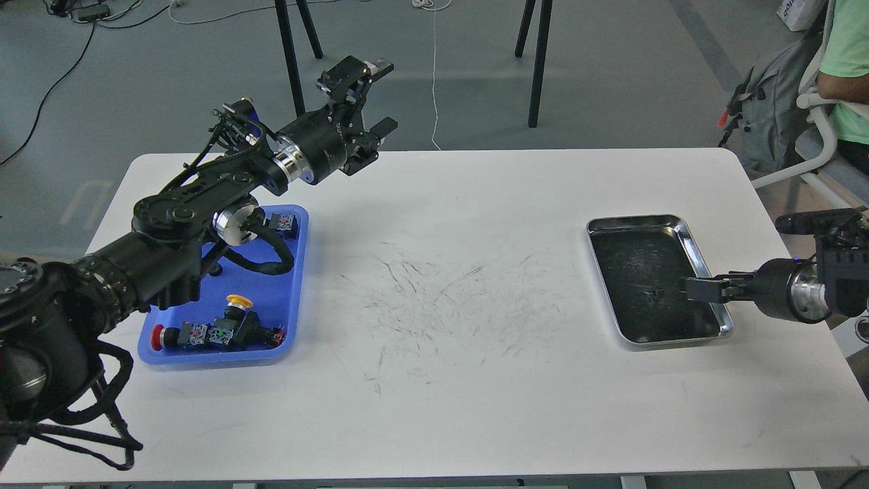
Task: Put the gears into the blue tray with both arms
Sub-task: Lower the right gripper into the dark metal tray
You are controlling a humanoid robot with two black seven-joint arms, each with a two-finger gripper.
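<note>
On the white table (434, 407) there is a blue tray (288, 299) on the left and a silver tray (706, 265) on the right. The blue tray has push-button switches (217, 333) in it, with red and yellow caps. I can see one tiny dark gear (657, 293), or what looks like one, lying on the dark bottom of the silver tray; it is so small that I cannot be sure. The right gripper (696, 288) reaches in low over that tray, just beside the little speck. Its fingers look dark and close together, and I cannot tell if they are pinched or apart. The left gripper (373, 95) is held up high past the back of the blue tray, its fingers spread wide with nothing in them. A gear like that is probably hard, very light and flat, so it could slide on the smooth metal or flick away. I think the best place to pinch it is across its toothed edge, from straight above, with a soft squeeze. It is far from the blue tray.
</note>
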